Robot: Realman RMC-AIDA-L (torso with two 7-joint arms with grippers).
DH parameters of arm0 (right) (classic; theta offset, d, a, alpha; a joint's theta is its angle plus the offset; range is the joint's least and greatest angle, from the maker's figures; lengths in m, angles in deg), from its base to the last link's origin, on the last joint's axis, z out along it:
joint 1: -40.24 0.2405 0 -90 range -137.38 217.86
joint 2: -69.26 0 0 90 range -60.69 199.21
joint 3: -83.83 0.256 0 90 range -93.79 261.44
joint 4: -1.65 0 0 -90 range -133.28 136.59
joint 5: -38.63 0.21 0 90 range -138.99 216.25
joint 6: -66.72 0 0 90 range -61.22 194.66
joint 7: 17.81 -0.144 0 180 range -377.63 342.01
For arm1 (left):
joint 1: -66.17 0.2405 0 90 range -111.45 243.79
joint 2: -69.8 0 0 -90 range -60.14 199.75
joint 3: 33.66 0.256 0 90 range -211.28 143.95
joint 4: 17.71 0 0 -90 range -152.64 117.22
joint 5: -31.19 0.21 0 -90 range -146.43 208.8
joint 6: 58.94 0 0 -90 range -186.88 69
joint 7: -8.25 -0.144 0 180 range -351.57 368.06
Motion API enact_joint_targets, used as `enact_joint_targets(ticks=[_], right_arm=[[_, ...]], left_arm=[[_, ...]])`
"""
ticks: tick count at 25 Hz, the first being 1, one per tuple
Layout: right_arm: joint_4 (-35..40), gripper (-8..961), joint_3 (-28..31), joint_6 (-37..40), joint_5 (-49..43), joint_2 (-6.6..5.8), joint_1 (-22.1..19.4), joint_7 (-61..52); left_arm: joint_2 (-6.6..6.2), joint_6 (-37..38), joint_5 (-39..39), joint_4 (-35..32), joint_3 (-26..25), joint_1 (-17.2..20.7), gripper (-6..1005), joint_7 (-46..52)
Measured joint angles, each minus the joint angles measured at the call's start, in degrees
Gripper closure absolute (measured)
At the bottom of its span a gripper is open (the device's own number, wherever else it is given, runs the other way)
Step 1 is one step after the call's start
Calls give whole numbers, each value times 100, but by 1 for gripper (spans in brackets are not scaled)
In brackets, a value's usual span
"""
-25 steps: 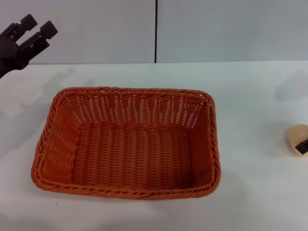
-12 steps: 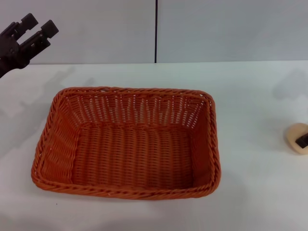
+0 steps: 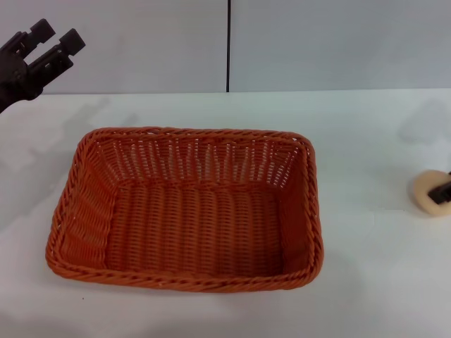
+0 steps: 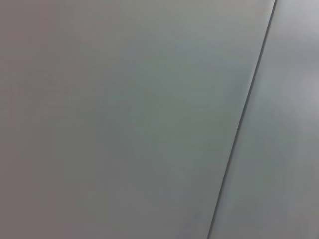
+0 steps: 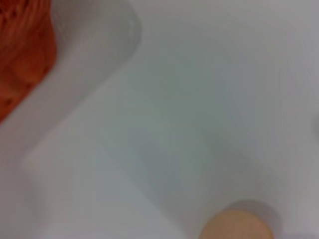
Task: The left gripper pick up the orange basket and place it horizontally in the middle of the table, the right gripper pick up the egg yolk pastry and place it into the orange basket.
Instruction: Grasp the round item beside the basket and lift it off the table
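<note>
Orange wicker fills the middle of the white counter: the orange basket sits flat with its long side running across, open side up and nothing inside it. Up at the far left, the left pincer hangs in the air in front of the grey wall panel, well apart from the basket, its two blocky fingers spread with a clear gap and nothing between them. Over at the right edge of the counter lies the egg yolk pastry, pale and round, well away from the basket. A dark tip of the right pincer lies right against it, but I cannot tell whether it is gripping or just touching.
</note>
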Motion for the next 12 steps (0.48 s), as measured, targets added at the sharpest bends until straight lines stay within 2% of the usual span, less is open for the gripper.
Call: enact_joint_targets(ticks=[6, 12], right_arm=[[629, 559, 109, 185, 957, -1, -298, 183], [1505, 600, 355, 348, 2200, 109, -682, 339]], left_arm=[[0, 16, -1, 0, 0, 14, 186, 0], [-15, 93, -41, -19, 0, 64, 186, 42]])
